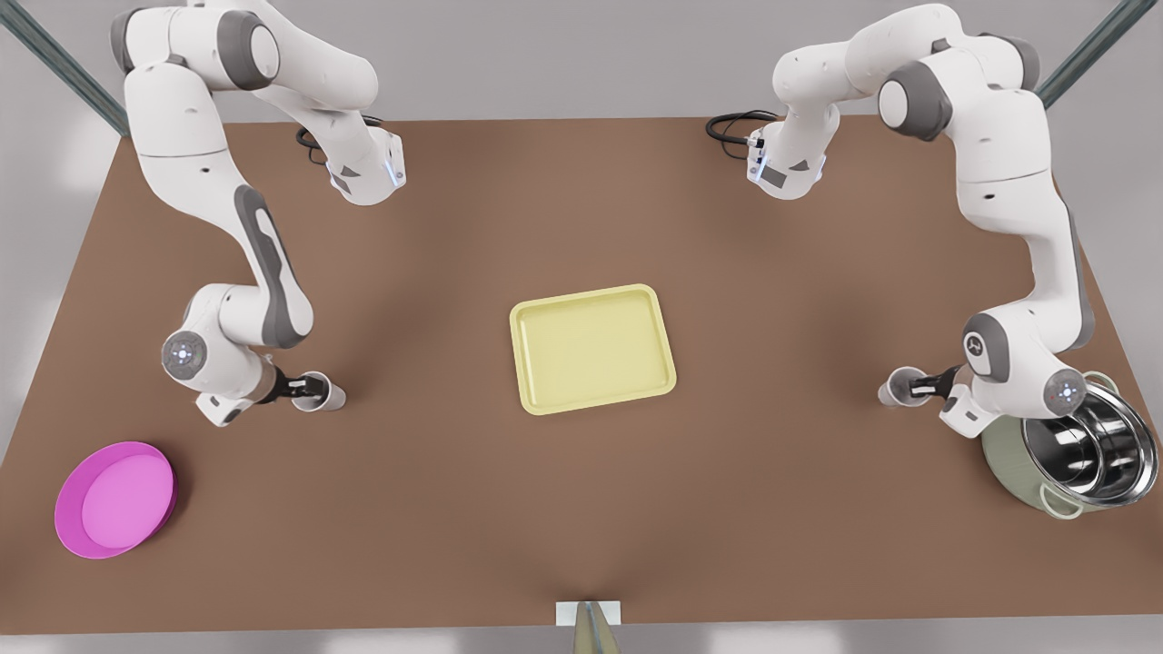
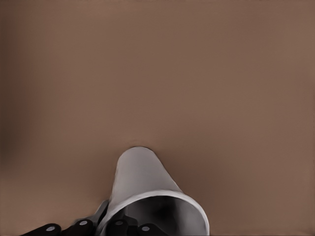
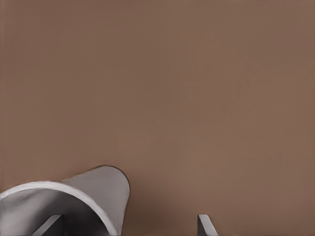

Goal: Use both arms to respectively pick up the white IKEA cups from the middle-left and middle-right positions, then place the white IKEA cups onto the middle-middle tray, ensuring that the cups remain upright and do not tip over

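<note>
On the front view's left, a white jointed robot arm [image 1: 227, 318] folds down low, wrist nearly level, its black gripper [image 1: 304, 389] at the rim of a small white tapered cup [image 1: 329, 393] standing upright on the brown desk [image 1: 581, 509]. Opposite, on the front view's right, the second white arm [image 1: 1036, 300] mirrors that pose, gripper [image 1: 929, 386] against the other white cup [image 1: 895, 389], also upright on the desk. Which of the two is left or right can't be told.

Left wrist view: left gripper [image 2: 98, 227] sits at the rim of the left-view cup [image 2: 142, 182], cut off by the frame edge; whether it is clamped or apart, can't tell.

Right wrist view: right gripper [image 3: 128, 223] has its fingers [image 3: 205, 225] wide apart, one inside the right-view cup [image 3: 98, 189], the other well clear of it. That cup is partly cut off.

Pale yellow flat rectangular tray [image 1: 592, 400] lies mid-desk between both cups, well apart from each. Round magenta-pink bowl [image 1: 114, 500] sits near one arm. Steel-lined pale green pot [image 1: 1004, 459] is just behind the other arm's wrist, partly hidden by it.
</note>
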Available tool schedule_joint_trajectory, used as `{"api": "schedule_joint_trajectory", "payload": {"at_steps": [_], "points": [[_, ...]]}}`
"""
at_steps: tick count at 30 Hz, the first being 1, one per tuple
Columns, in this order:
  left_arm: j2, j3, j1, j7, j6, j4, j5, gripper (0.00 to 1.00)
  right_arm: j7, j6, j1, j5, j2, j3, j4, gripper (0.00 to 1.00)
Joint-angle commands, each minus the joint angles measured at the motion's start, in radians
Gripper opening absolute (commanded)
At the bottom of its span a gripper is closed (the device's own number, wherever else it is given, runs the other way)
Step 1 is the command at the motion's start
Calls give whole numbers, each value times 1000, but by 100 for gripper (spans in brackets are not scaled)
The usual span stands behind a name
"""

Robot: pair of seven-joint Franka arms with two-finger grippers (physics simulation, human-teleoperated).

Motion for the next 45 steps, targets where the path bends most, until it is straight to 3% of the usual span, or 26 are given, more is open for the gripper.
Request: {"api": "schedule_joint_trajectory", "payload": {"at_steps": [1, 2, 3, 5, 8, 10, 11, 13, 15, 17, 27, 29, 30, 31, 32, 34, 35, 43, 45], "points": [[-15, -4, -13, 22, 1, 1, -9, 21, -18, 16, 2, 2, 1, 1, -1, 100], [-44, -8, -43, 16, -14, 1, -9, 21, -22, 16, 0, 2, 4, -1, -1, 96], [-46, -19, -48, 13, -28, 1, -9, 21, -72, 11, -3, 2, 9, 1, 1, 82], [-61, -73, -51, -40, -57, 5, -138, 21, -82, 0, -2, 1, 7, -1, 7, 68], [-79, -340, -39, -243, -134, 65, -169, 23, -107, -41, 2, -9, 3, -1, 35, 44], [-86, -421, -53, -245, -146, 60, -160, 22, -125, -73, 12, -10, 3, -1, 59, 24], [-83, -453, -82, -258, -137, 59, -157, 22, -125, -90, 17, -10, 3, -1, 70, 21], [-72, -456, -197, -347, -82, 56, -109, 22, -142, -116, 20, -12, 1, -1, 88, 21], [-60, -522, -224, -499, 124, -9, -109, 22, -145, -161, 34, -7, 3, 1, 137, 21], [-41, -522, -284, -633, 204, -9, -109, 22, -121, -207, 84, 2, 0, 2, 174, 21], [-7, -524, -326, -732, 287, -55, -77, 23, 379, -182, 528, 209, 7, 2, 257, 21], [-4, -524, -326, -742, 287, -61, -77, 25, 465, -133, 598, 269, 75, 1, 314, 21], [-4, -524, -326, -742, 285, -64, -77, 32, 508, -104, 633, 272, 82, 1, 323, 21], [-4, -524, -324, -742, 287, -64, -77, 53, 542, -66, 660, 272, 98, 1, 323, 21], [-6, -524, -323, -742, 284, -64, -77, 56, 565, -41, 678, 272, 101, 1, 323, 21], [-6, -524, -320, -745, 282, -71, -77, 74, 613, 15, 727, 269, 122, 1, 326, 21], [-7, -522, -317, -746, 282, -73, -77, 100, 613, 35, 744, 267, 142, -1, 326, 21], [-78, -530, -303, -765, 178, -81, -71, 100, 613, 58, 755, 258, 187, -2, 314, 21], [-162, -534, -286, -755, -29, -58, -6, 100, 613, 57, 755, 260, 187, -2, 314, 100]]}}
